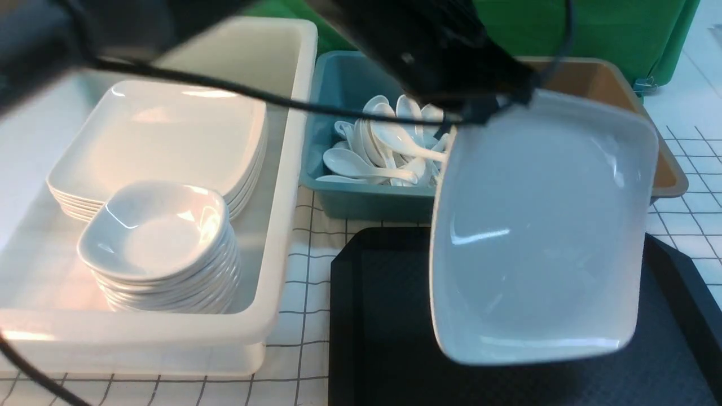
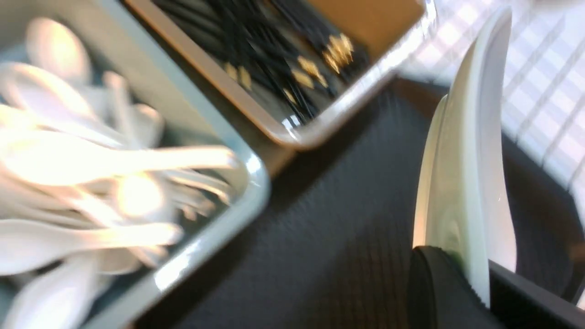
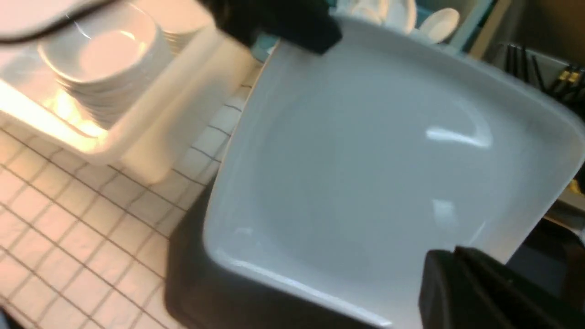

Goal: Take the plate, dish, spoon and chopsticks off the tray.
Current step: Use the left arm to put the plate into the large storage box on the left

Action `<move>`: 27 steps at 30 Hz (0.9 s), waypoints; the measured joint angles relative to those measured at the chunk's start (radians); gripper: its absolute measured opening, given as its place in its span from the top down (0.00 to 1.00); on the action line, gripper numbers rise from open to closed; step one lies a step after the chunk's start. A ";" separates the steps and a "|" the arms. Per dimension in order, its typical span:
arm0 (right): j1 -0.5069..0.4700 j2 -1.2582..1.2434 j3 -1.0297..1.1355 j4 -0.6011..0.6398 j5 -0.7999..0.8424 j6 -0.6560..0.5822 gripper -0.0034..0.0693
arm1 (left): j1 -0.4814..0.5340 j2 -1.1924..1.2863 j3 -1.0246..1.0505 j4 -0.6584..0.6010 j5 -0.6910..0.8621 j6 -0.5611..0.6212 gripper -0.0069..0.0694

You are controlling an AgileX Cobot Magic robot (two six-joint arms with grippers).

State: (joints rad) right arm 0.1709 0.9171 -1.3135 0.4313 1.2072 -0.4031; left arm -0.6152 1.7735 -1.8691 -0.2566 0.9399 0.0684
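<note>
The large white plate (image 1: 541, 225) hangs tilted on edge above the black tray (image 1: 383, 316). My left gripper (image 1: 479, 115) reaches across from the upper left and is shut on the plate's far upper corner. In the left wrist view the plate's rim (image 2: 470, 160) sits between the jaws of that gripper (image 2: 480, 278). The right wrist view shows the plate's face (image 3: 365, 160) with my right gripper (image 3: 457, 265) dark and blurred in front of its near corner; whether it is open or shut does not show. No spoon, chopsticks or small dish shows on the visible parts of the tray.
A white bin (image 1: 282, 169) at the left holds a stack of large plates (image 1: 169, 129) and a stack of small dishes (image 1: 155, 231). A blue bin (image 1: 350, 197) behind the tray holds several white spoons (image 1: 383, 152). A brown bin (image 1: 668, 169) holds black chopsticks (image 2: 256, 45).
</note>
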 joint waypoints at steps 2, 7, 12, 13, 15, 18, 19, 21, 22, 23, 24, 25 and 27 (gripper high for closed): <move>0.000 0.000 0.000 0.062 -0.004 -0.031 0.94 | 0.070 -0.038 0.000 -0.042 -0.005 -0.001 0.88; 0.002 0.009 -0.003 0.203 -0.031 -0.123 0.94 | 0.303 -0.110 0.000 -0.146 -0.003 0.001 0.88; 0.049 0.056 -0.011 0.221 -0.062 -0.143 0.94 | 0.548 -0.174 0.050 -0.206 0.015 0.013 0.88; 0.070 0.072 -0.011 0.222 -0.081 -0.144 0.94 | 0.605 -0.188 0.074 -0.221 0.009 0.021 0.88; 0.104 0.098 -0.012 0.222 -0.111 -0.144 0.94 | 0.679 -0.206 0.127 -0.258 -0.011 0.037 0.88; 0.182 0.149 -0.031 0.220 -0.136 -0.146 0.94 | 0.809 -0.233 0.223 -0.344 -0.062 0.074 0.88; 0.209 0.173 -0.041 0.220 -0.141 -0.146 0.94 | 0.848 -0.240 0.264 -0.387 -0.089 0.091 0.88; 0.260 0.211 -0.067 0.214 -0.149 -0.146 0.94 | 0.914 -0.244 0.322 -0.449 -0.135 0.111 0.88; 0.283 0.233 -0.082 0.210 -0.154 -0.145 0.94 | 0.939 -0.244 0.354 -0.478 -0.169 0.116 0.88; 0.305 0.255 -0.098 0.200 -0.157 -0.144 0.94 | 0.958 -0.244 0.388 -0.503 -0.209 0.125 0.88; 0.305 0.259 -0.098 0.198 -0.160 -0.143 0.94 | 0.958 -0.244 0.394 -0.507 -0.218 0.125 0.88; 0.326 0.280 -0.117 0.185 -0.165 -0.138 0.94 | 0.971 -0.244 0.426 -0.524 -0.263 0.135 0.88; 0.368 0.328 -0.166 0.154 -0.175 -0.122 0.94 | 0.983 -0.244 0.491 -0.539 -0.357 0.143 0.88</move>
State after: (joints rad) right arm 0.5392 1.2447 -1.4797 0.5856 1.0324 -0.5250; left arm 0.3673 1.5297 -1.3776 -0.7952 0.5824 0.2117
